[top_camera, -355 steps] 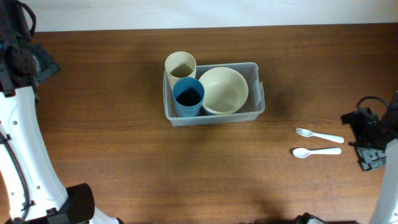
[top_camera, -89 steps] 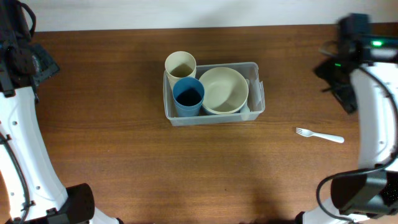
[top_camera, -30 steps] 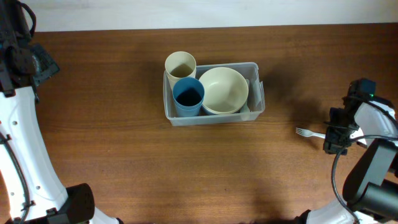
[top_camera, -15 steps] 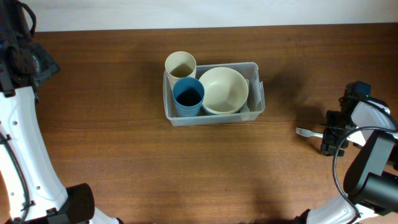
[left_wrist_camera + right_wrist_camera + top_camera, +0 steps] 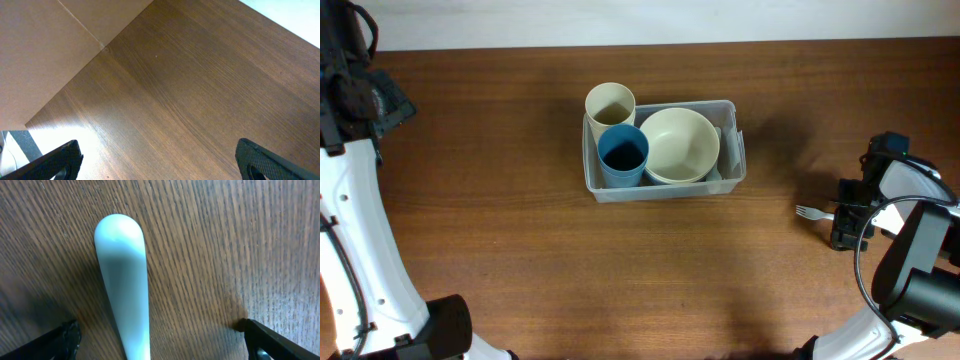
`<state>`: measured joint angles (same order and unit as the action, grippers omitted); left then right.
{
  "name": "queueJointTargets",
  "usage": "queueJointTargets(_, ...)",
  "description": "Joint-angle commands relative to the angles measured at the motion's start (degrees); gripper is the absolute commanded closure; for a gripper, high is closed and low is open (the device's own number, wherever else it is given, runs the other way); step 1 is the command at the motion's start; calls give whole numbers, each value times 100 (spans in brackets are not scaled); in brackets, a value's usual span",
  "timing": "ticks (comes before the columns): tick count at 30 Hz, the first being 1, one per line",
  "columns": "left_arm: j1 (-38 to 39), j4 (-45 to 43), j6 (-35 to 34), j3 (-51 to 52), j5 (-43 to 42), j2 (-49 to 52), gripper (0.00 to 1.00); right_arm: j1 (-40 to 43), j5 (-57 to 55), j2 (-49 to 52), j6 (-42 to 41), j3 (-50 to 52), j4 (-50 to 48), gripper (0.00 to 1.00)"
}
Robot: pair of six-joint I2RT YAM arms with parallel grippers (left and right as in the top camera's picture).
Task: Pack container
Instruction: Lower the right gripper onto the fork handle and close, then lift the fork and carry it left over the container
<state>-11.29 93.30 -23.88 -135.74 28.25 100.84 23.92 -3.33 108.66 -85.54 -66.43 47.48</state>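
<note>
The clear container (image 5: 663,190) sits mid-table, holding a blue cup (image 5: 622,152) and a cream bowl (image 5: 679,144). A beige cup (image 5: 610,103) stands at its back left corner. A white fork (image 5: 810,212) lies at the right, only its tines showing in the overhead view. My right gripper (image 5: 848,215) is low over the fork's handle. In the right wrist view the white handle (image 5: 125,290) runs between the wide-open fingers of that gripper (image 5: 162,342), nearer the left one, untouched. My left gripper (image 5: 160,162) is open over bare wood.
The left arm (image 5: 350,200) stands along the far left edge. A pale strip borders the table's back edge (image 5: 640,20). Brown wood stretches between the container and the fork.
Over the last second my right gripper has crept a little left over the fork's handle. The spoon that lay beside the fork earlier is gone from the table.
</note>
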Motion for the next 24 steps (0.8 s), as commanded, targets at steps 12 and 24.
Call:
queueJointTargets(12, -22, 2, -96, -4, -15, 46, 0, -68, 57, 146, -26, 66, 66, 34)
queueJointTargets(24, -22, 2, -94, -4, -15, 46, 0, -68, -160, 146, -26, 66, 140, 80)
